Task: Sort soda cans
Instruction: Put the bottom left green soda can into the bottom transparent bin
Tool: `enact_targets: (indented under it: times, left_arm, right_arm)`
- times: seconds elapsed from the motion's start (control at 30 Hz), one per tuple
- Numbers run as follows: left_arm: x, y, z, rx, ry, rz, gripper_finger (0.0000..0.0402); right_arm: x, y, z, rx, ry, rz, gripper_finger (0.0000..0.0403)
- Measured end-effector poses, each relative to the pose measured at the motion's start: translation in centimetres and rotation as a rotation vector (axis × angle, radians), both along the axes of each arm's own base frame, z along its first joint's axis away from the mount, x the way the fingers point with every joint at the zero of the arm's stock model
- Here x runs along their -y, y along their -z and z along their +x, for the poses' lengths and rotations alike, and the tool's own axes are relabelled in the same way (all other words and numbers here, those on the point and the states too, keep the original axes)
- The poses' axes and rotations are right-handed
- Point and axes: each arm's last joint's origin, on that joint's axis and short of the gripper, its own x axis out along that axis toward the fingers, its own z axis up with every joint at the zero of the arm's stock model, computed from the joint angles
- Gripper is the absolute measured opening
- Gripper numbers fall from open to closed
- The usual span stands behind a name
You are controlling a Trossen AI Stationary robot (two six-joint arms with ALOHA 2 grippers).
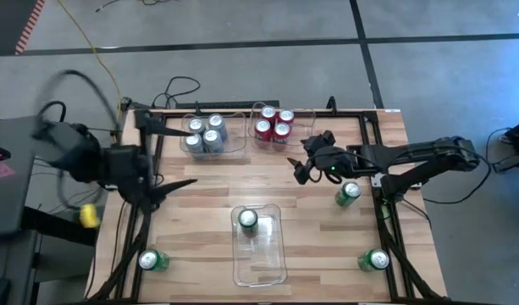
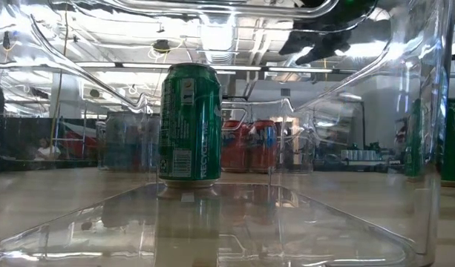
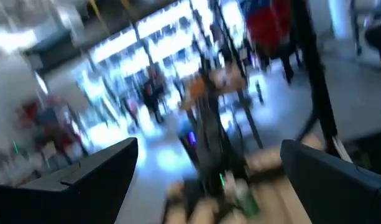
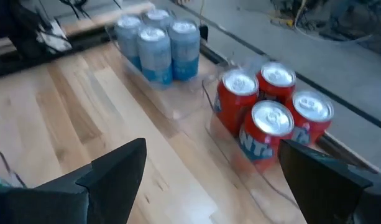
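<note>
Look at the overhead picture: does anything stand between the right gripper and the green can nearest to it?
Nothing visible does. The right gripper, open, hovers over bare table, and the nearest green can stands upright just beyond it, with only wood between them.

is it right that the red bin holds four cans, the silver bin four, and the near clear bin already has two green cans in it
Not quite. The high view shows the near bin holding only one green can. Three green cans are outside it on the table. The four red cans and four silver cans are right.

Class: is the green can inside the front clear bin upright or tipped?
Upright: the green can stands on its base in the clear bin, silver top up.
</note>
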Motion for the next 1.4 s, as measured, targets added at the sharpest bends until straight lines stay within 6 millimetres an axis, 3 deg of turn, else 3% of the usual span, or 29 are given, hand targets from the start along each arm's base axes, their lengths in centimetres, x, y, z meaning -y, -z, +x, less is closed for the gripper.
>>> enact_targets:
  times: [0.2, 0.47, 0.8, 0.9, 1.1, 1.23, 1.4]
  left_arm:
    - [-2.1, 3.0, -0.3, -0.233, -0.103, -0.151, 0.0375]
    - [-3.2, 6.0, -1.7, -0.418, -0.169, -0.254, 0.0358]
    - [-6.7, 9.5, -8.0, -0.312, -0.173, -0.453, 0.0349]
    - [-6.9, 12.3, -8.5, -0.335, -0.168, -0.448, 0.0349]
    - [-6.5, 19.8, -8.3, -0.412, -0.169, -0.526, 0.0349]
    - [-5.6, 23.9, -7.8, -0.509, -0.079, -0.689, 0.0349]
    - [-3.5, 28.6, -6.7, -0.768, -0.057, -0.916, 0.0349]
  right_arm:
    - [-0.9, -0.4, 0.2, 0.037, -0.047, -0.013, 0.038]
    - [-1.5, -0.7, 0.4, 0.067, -0.083, -0.028, 0.038]
    - [-1.5, -0.7, 0.4, 0.058, -0.084, -0.028, 0.038]
    - [-1.4, -0.7, 0.4, 0.057, -0.082, -0.028, 0.038]
    - [-1.6, -0.7, 0.3, 0.06, -0.086, -0.023, 0.038]
    - [-1.9, -0.6, 0.3, 0.062, -0.092, -0.014, 0.038]
    - [-2.0, -0.6, 0.3, 0.063, -0.093, -0.007, 0.038]
